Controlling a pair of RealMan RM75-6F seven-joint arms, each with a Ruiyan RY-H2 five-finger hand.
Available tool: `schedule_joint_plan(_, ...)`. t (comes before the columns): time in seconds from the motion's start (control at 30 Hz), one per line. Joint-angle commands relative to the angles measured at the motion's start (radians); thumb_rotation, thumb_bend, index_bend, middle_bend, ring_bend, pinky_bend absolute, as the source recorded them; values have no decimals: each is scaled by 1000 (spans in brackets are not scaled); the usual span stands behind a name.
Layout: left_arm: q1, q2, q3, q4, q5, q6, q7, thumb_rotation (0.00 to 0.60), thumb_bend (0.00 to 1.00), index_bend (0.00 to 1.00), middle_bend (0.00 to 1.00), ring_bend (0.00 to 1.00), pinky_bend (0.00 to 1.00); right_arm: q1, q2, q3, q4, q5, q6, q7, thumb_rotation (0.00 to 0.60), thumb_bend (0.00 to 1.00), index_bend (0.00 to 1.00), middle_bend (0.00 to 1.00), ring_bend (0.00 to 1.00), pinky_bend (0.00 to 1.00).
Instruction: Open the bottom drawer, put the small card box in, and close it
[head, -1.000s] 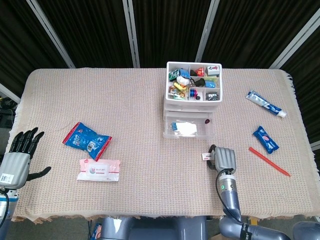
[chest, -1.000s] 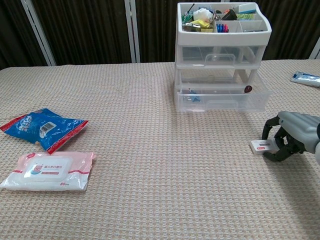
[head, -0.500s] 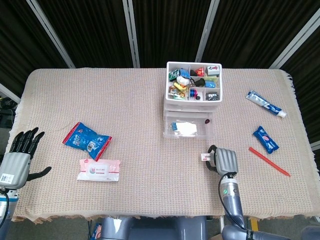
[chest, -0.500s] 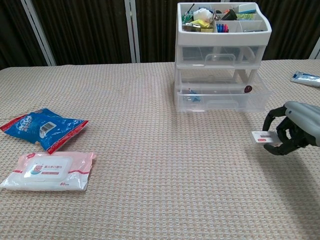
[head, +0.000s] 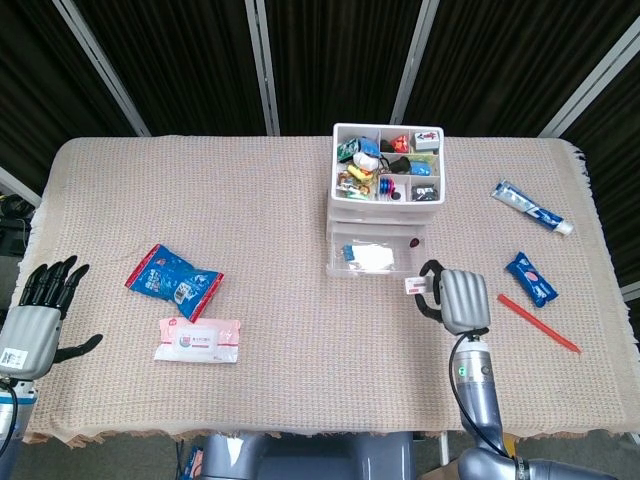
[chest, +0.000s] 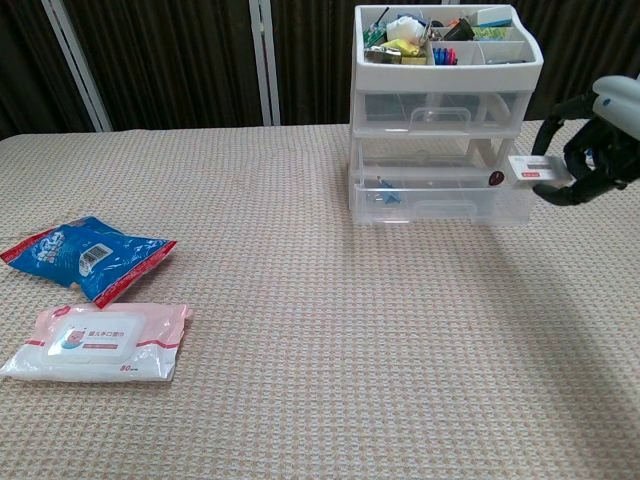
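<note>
Chest view: right hand (chest: 600, 140) is lifting the card box (chest: 537, 170).
Pinching it, the hand is carrying it up off the table, beside the open bottom drawer (chest: 440, 195); left hand (head: 35, 320) is idling, fingers spread.

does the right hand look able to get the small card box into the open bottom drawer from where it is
Probably yes. The right hand holds the small card box lifted just beside the bottom drawer, which is pulled open, and nothing stands between them.
</note>
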Motion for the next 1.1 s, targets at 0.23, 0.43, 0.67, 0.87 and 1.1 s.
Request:
schedule_joint_plan(0.23, -2, 3, 4, 0, 3, -7, -6, 600, 101, 73, 0, 0, 0, 128, -61, 122, 99, 136, -52, -96, 600, 243, 602, 787, 791, 651)
schedule_joint_plan(0.43, -3, 4, 3, 2, 0, -10, -14, 600, 102, 73, 0, 0, 0, 189, -125, 153, 209, 175, -63, -95, 600, 202, 519, 787, 791, 651)
schedule_joint_plan(0.67, -4, 7, 4, 0, 0, -12, -19, 600, 100, 73, 0, 0, 0, 212, -156, 152, 261, 203, -59, -102, 600, 114, 318, 783, 786, 651)
schedule_joint_plan(0.87, -3, 6, 5, 0, 4, -9, -16, 600, 100, 73, 0, 0, 0, 202, -143, 128, 232, 192, -39, -106, 600, 99, 262, 767, 772, 649)
schedule_joint_plan(1.1, 0, 3, 5, 2, 6, -2, -10, 600, 102, 73, 0, 0, 0, 143, -69, 46, 139, 85, 4, -65, 600, 99, 266, 535, 543, 540)
